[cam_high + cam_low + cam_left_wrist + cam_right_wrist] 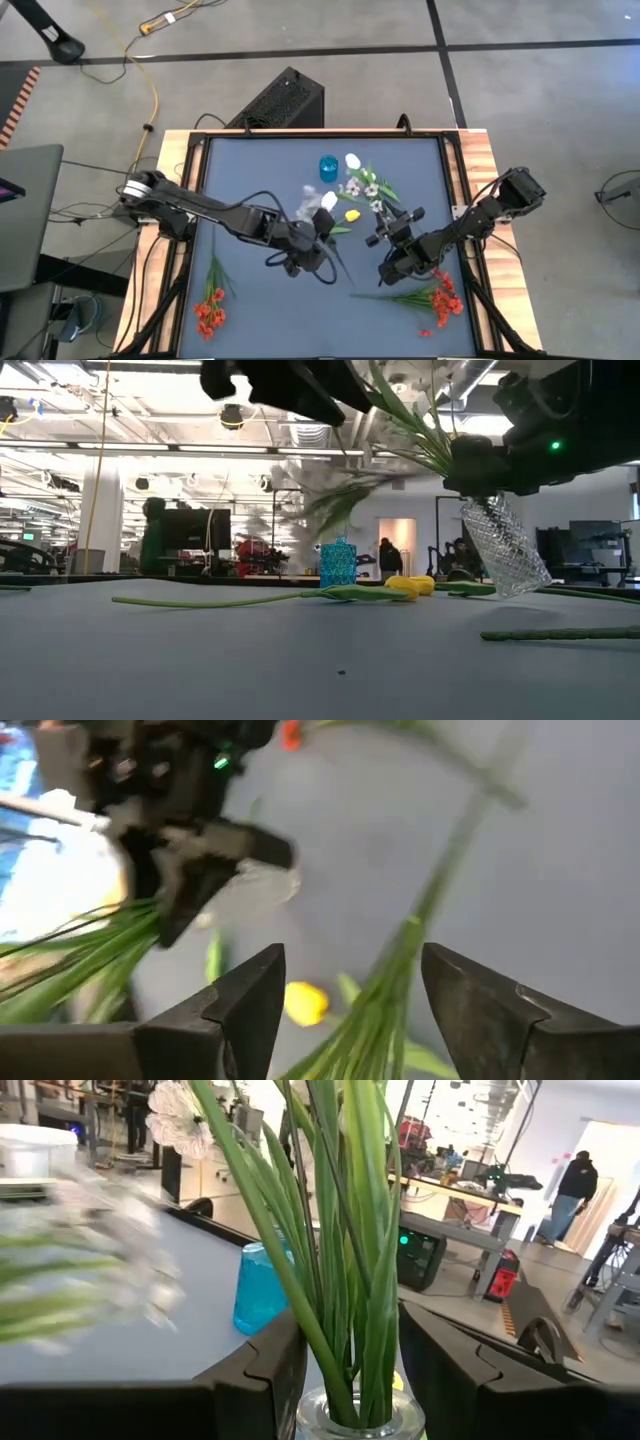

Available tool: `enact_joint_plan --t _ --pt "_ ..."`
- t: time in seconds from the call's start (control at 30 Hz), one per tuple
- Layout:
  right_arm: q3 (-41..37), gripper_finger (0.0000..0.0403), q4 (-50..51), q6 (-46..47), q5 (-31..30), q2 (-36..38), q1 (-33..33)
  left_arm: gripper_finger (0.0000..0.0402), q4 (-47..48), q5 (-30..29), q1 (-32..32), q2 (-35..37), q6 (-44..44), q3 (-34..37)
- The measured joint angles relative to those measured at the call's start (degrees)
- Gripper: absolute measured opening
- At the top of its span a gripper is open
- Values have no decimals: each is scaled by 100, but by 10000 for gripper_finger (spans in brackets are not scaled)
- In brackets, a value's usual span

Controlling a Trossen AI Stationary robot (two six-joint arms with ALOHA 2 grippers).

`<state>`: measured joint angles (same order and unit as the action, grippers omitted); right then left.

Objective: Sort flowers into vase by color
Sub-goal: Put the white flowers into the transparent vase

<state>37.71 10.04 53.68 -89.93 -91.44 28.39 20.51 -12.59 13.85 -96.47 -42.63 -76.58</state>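
High view, L to R: red flowers (209, 308) lie near the table's (260, 330) front-left corner. The left gripper (322, 229) sits mid-table, and its wrist view shows the fingers (245, 1005) spread wide with a green stem (400, 970) running lengthwise through the gap, not pinched. Just beyond lie a yellow tulip (351, 215) and blue vase (328, 167) (both on the table). The right gripper (391, 262) is closed about halfway on a clear vase (503, 547), held tilted off the table w/ stems already in it. More red flowers (440, 300) at front right. The left arm is nearer the loose stem; vase mouth lies toward the left arm. No writing legible.
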Motion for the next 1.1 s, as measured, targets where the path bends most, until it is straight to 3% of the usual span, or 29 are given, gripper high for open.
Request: enact_joint_plan --t 0.1,0.2,0.4,0.5,0.7,0.77,1.0,1.1 --pt "0 173 0 -2 22 0 31 240 -62 -325 35 -26 -78 0" --pt "0 173 10 -18 87 0 47 248 -75 -245 47 -26 -232 -2" --pt "0 173 22 -21 107 0 45 232 59 -239 83 -26 -455 -2" --pt "0 173 26 -21 109 0 45 184 134 -242 87 -25 -615 -2" --pt "0 173 33 -25 111 0 45 40 315 -272 94 -24 -859 -2" --pt "0 173 36 -27 115 0 45 11 313 -272 94 -24 -801 -2" --pt "0 173 39 -36 116 0 45 51 294 -118 94 -19 -615 -2" --pt "2 173 39 -34 118 0 45 76 291 -375 111 -17 -519 -8"
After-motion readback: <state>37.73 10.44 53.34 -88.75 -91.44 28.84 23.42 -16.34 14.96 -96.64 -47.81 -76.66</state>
